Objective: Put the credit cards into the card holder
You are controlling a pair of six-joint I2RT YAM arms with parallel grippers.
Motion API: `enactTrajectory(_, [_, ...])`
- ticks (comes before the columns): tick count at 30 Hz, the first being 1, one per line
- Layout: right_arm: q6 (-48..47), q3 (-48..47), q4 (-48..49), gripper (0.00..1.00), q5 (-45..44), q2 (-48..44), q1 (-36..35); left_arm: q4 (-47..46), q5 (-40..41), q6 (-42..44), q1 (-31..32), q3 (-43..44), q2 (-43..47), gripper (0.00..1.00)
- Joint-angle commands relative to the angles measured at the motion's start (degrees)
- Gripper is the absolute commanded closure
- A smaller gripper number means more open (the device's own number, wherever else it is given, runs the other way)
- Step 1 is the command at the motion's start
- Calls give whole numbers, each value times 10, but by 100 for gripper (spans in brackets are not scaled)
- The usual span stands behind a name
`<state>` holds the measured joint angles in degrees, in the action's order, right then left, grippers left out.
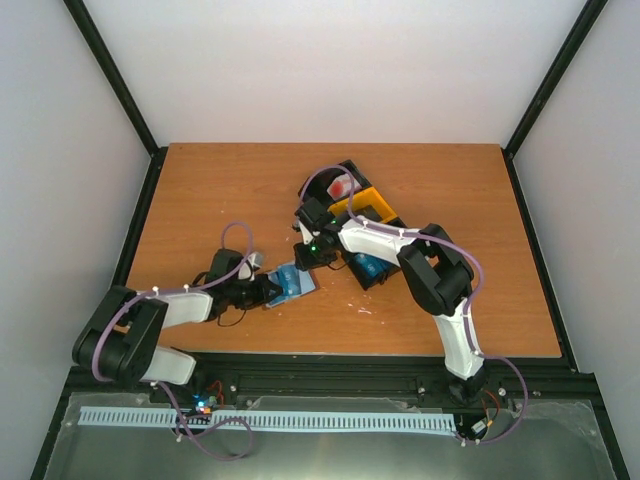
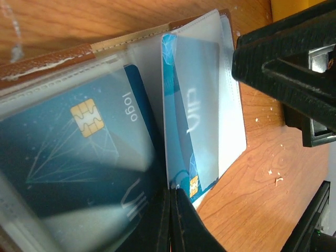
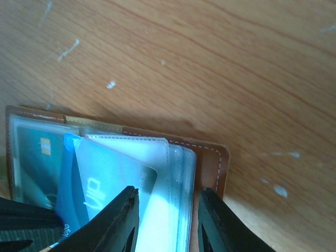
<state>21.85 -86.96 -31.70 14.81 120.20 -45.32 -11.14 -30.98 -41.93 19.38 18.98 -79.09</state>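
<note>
an open brown card holder (image 1: 293,283) lies near the middle of the wooden table (image 1: 491,302), between 2 grippers. the left gripper (image 2: 170,202) is clamped tight on the edge of a blue card (image 2: 231,121). the right gripper (image 3: 168,195) hovers at the holder's far-right side, fingers a little apart astride the sleeves, gripping nothing. 1 blue card (image 2: 79,152) sits fully pocketed; a 2nd blue card (image 2: 181,121) pokes out of its sleeve. a black-and-yellow tray (image 1: 372,205) stands just beyond, to the right.

We read "logo" on the first blue card (image 2: 79,152) sleeved in the card holder (image 2: 52,56), and "VIP" on both it and the second blue card (image 2: 191,105).
</note>
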Motion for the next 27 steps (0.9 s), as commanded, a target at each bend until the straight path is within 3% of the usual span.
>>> enactTrajectory(1, [-9, 13, -31, 68, -9, -5, 1, 16, -9, 32, -2, 15, -25, 100])
enactTrajectory(9, [5, 46, -15, 71, 57, 1, 6, 24, -2, 34, -2, 26, -44, 99])
enactTrajectory(16, [49, 100, 30, 96, 41, -32, 17, 31, 8, 29, -2, 26, -36, 99])
enactTrajectory(27, [137, 170, 102, 97, 5, -74, 22, 35, 35, -72, -3, -24, 38, 99])
